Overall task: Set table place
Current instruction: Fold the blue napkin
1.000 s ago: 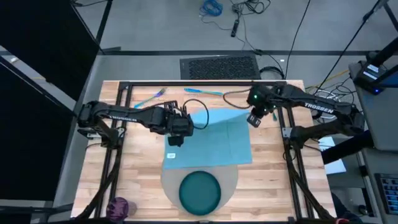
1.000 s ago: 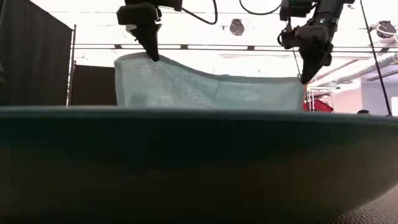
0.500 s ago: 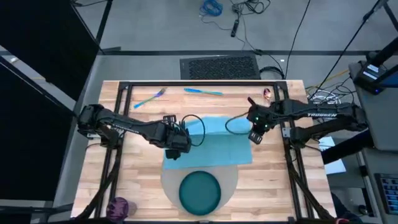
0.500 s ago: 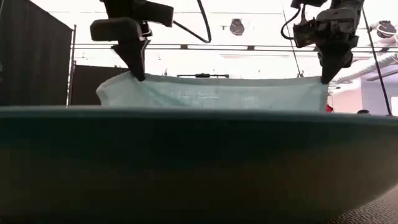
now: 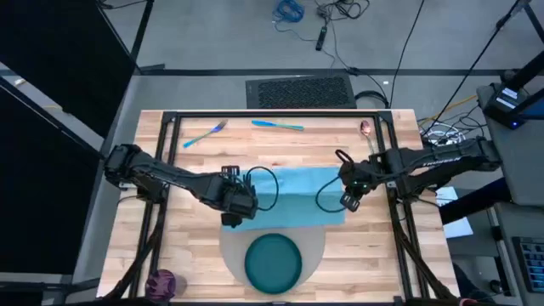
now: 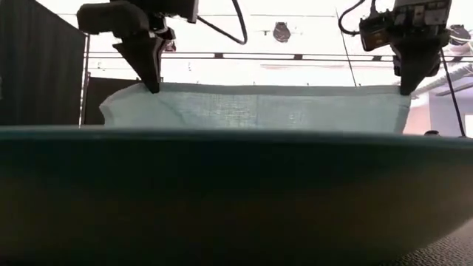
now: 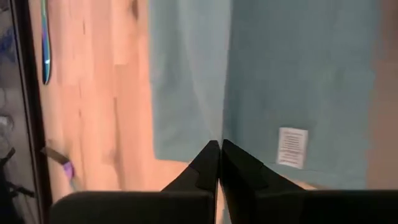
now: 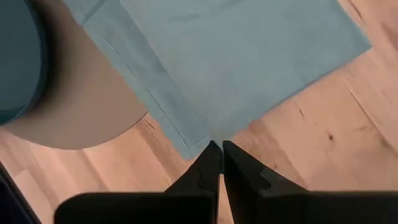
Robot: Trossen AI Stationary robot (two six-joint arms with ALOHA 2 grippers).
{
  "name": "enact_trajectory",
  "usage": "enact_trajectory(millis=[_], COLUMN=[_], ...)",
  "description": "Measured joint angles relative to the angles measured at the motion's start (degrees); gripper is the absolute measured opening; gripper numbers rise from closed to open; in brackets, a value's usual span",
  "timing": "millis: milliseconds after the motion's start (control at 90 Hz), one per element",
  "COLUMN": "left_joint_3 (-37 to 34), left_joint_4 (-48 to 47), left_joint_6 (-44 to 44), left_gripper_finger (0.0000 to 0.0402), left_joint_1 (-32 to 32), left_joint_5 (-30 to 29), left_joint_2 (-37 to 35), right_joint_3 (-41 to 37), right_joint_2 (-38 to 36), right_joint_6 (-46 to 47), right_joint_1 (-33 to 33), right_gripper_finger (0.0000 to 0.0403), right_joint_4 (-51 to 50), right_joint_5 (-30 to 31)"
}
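Note:
The light blue napkin [image 5: 297,194] lies doubled over beyond the grey mat [image 5: 234,246] and the dark teal plate [image 5: 274,262]. My left gripper [image 5: 231,214] and my right gripper [image 5: 348,201] are each shut on one end of its raised edge [image 6: 273,89], which runs between them above the table [image 5: 187,246]. In the low view the plate's rim [image 6: 236,192] hides the napkin's lower part. The blue-handled fork [image 5: 204,133], knife [image 5: 276,125] and a spoon [image 5: 364,127] lie along the far edge. The purple cup [image 5: 161,282] stands at the near left. My left gripper pinches the napkin's left corner [image 7: 214,135] between its two fingers, which point down from above. The cloth falls away below the fingers, with its white label [image 7: 291,147] showing. My right gripper pinches the right corner [image 8: 208,140] at its very tip, fingers pointing down. The edge between both holds is drawn straight and taut [image 6: 273,89].
A black frame rail [image 5: 272,113] runs along the table's far side, and arm stands sit by the left and right edges. Bare wood [image 5: 191,183] lies left of the napkin and right of the mat [image 5: 365,255].
Both grippers have gone toward the table's near edge, carrying the napkin's far edge with them. That edge has folded over toward the near edge, which stayed on the table, so the napkin now shows about three quarters as deep. The held edge has drawn straight.

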Motion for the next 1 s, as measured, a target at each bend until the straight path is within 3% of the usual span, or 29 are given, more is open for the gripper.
enact_trajectory(millis=[1000], left_joint_3=[-0.02], left_joint_4=[5.33], left_joint_6=[-1.98], left_gripper_finger=[0.0000], left_joint_1=[-0.85], left_joint_5=[4.63], left_joint_2=[0.15], right_joint_3=[0.00], right_joint_2=[0.07], right_joint_6=[6.61], right_joint_1=[5.99], right_gripper_finger=[0.0000], right_joint_4=[0.24], right_joint_5=[-1.48])
